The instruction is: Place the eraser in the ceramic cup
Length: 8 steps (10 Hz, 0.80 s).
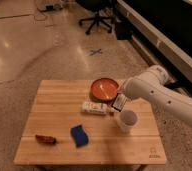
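A wooden counter (54, 107) fills the lower half of the frame, standing on a speckled floor. The white arm (161, 95) enters from the right edge and reaches toward the centre-right of the counter. Its gripper (120, 101) sits right of centre in the frame, above the counter, and is clamped on the eraser (119, 103), a small black block with a white label. The eraser hangs tilted in the grip, raised off the wood, just up and left of the ceramic cup (127, 120). The cup, plain white and upright with its mouth open to the camera, stands on the counter below and slightly right of the gripper; the eraser is near its rim but whether it is over the opening cannot be told.

Behind the gripper, toward the top edge of the counter, lies a wide orange-red bowl (104, 89). Left of the eraser, a white tube-like packet (95, 107) lies flat on the wood. Further toward the lower left, a blue spongy block (79, 135) rests on the counter, and a small dark red item (45, 139) lies near the lower left corner. In the upper part of the frame an office chair (96, 12) stands on the floor.
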Available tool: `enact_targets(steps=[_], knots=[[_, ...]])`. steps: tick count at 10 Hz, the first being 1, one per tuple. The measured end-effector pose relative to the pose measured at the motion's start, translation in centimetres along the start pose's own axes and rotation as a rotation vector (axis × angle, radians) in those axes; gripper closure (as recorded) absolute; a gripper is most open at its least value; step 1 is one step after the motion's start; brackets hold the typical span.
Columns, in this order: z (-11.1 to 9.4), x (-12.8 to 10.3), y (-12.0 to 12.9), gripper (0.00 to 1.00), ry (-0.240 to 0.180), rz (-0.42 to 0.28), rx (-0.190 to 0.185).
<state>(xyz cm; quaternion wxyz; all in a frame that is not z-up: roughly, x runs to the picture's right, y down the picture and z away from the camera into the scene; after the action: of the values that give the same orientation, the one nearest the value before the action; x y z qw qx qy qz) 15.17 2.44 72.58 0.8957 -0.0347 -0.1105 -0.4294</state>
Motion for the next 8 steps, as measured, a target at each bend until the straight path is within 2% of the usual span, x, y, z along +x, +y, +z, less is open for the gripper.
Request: enact_targets(steps=[3,8], knots=[[-1.2,-1.1,2.4,1.0,0.006,0.037,-0.021],[-1.4,-2.0,5.1,0.99,0.02,0.066,-0.063]])
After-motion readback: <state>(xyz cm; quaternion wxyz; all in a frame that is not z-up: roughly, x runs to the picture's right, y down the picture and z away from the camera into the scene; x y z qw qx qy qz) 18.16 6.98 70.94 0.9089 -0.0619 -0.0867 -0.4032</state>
